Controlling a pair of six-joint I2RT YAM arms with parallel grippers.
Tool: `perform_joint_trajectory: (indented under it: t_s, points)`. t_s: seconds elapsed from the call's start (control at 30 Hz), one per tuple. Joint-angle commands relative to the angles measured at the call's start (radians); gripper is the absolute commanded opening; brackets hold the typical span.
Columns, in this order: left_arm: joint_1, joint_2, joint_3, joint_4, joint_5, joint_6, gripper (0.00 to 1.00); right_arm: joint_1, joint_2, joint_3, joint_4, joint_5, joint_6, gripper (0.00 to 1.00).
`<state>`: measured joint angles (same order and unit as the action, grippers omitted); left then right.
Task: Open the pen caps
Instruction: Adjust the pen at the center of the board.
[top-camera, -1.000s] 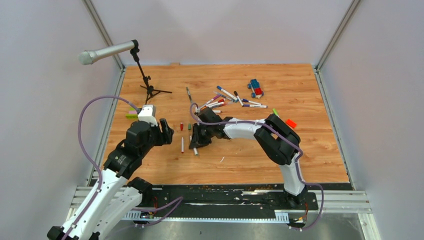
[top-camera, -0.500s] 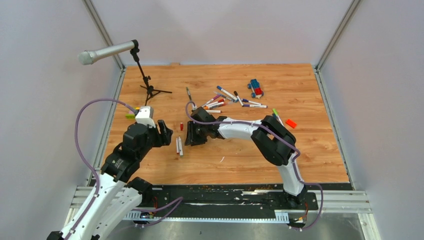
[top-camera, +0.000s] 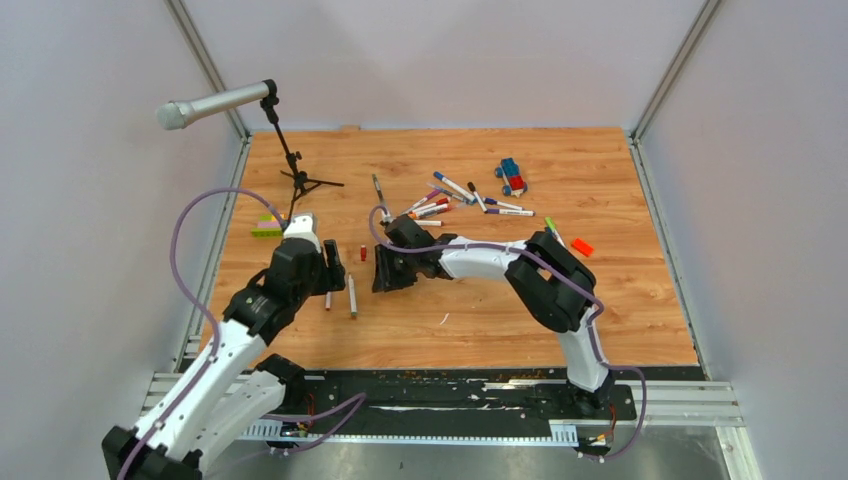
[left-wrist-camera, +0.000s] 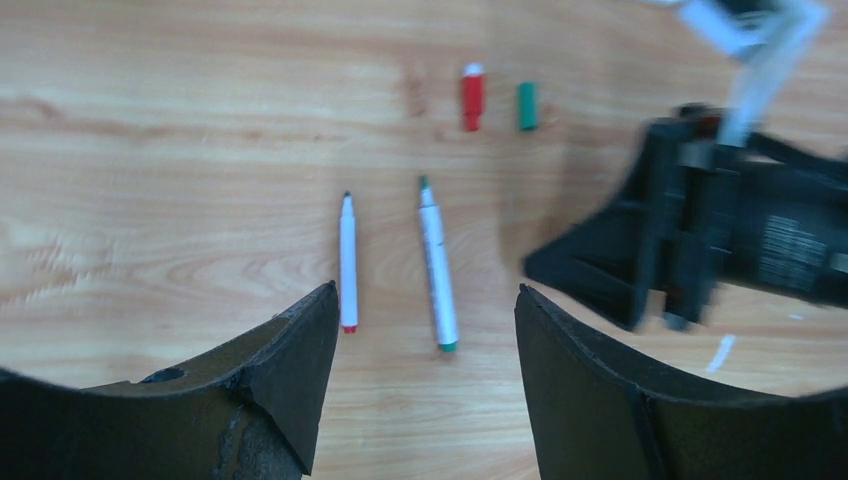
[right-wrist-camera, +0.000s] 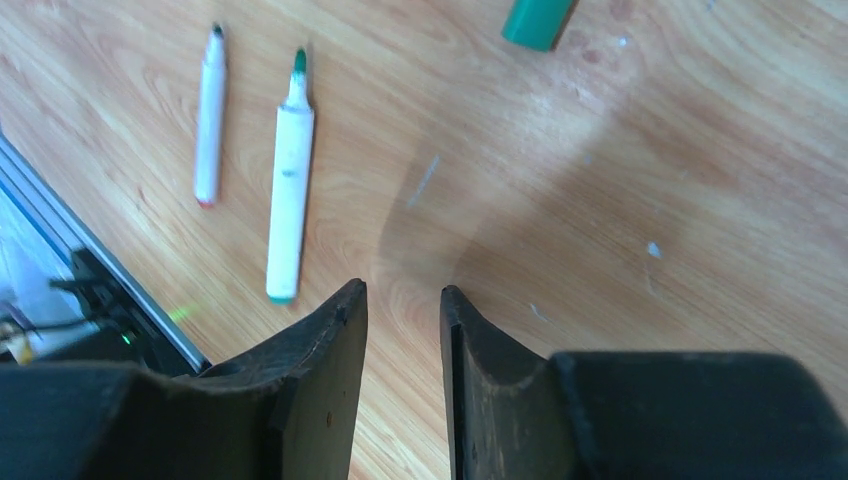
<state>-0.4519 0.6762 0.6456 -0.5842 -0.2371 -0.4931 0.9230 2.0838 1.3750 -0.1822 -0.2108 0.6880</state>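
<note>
Two uncapped pens lie side by side on the wood: a thin white one with a red end (left-wrist-camera: 347, 262) (right-wrist-camera: 208, 115) (top-camera: 328, 300) and a thicker one with a green tip (left-wrist-camera: 437, 265) (right-wrist-camera: 289, 190) (top-camera: 351, 295). A red cap (left-wrist-camera: 472, 96) (top-camera: 362, 251) and a green cap (left-wrist-camera: 527, 105) (right-wrist-camera: 540, 20) lie just beyond them. My left gripper (left-wrist-camera: 425, 295) (top-camera: 330, 268) hovers open over the near ends of the two pens, empty. My right gripper (right-wrist-camera: 402, 290) (top-camera: 385, 270) is beside them, its jaws a narrow gap apart with nothing between. A heap of capped pens (top-camera: 450, 200) lies farther back.
A microphone stand (top-camera: 296, 170) is at the back left, with a green-yellow brick bar (top-camera: 265, 230) near it. A blue-and-red toy car (top-camera: 512, 176) is at the back, an orange block (top-camera: 583, 246) to the right. The table's metal rail (right-wrist-camera: 60, 210) runs close to the pens.
My right gripper opened and let go of the green-tipped pen, which now lies beside the red-ended one. Both pens lie farther left. My left arm came down a little over them.
</note>
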Motion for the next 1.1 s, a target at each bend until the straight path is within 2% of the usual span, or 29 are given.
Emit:
perform_joint_trajectory:
  t_s: [0.0,0.13,0.2,0.27,0.5,0.73,0.87,1.07]
  points:
    - [0.005,0.146,-0.015,-0.018,-0.127,-0.068,0.71,-0.036,-0.113,-0.061,0.013,-0.119,-0.218,0.33]
    - [0.043,0.229,-0.052,0.088,-0.094,-0.066,0.71,-0.103,-0.252,-0.142,0.058,-0.402,-0.447,0.33]
    - [0.085,0.27,-0.075,0.135,-0.08,-0.074,0.71,-0.152,-0.316,-0.19,0.074,-0.607,-0.555,0.34]
    - [0.142,0.315,-0.098,0.173,-0.093,-0.091,0.71,-0.199,-0.38,-0.232,0.059,-0.675,-0.631,0.34]
    - [0.228,0.388,-0.118,0.265,-0.196,-0.08,0.68,-0.344,-0.506,-0.308,0.128,-0.736,-0.634,0.34]
    - [0.412,0.488,-0.138,0.327,-0.064,-0.018,0.54,-0.393,-0.555,-0.333,0.174,-0.773,-0.589,0.34]
    - [0.516,0.535,-0.123,0.339,-0.003,0.02,0.53,-0.405,-0.57,-0.336,0.174,-0.783,-0.577,0.34]
    - [0.561,0.583,-0.095,0.301,0.084,0.019,0.45,-0.429,-0.583,-0.345,0.223,-0.794,-0.55,0.34]
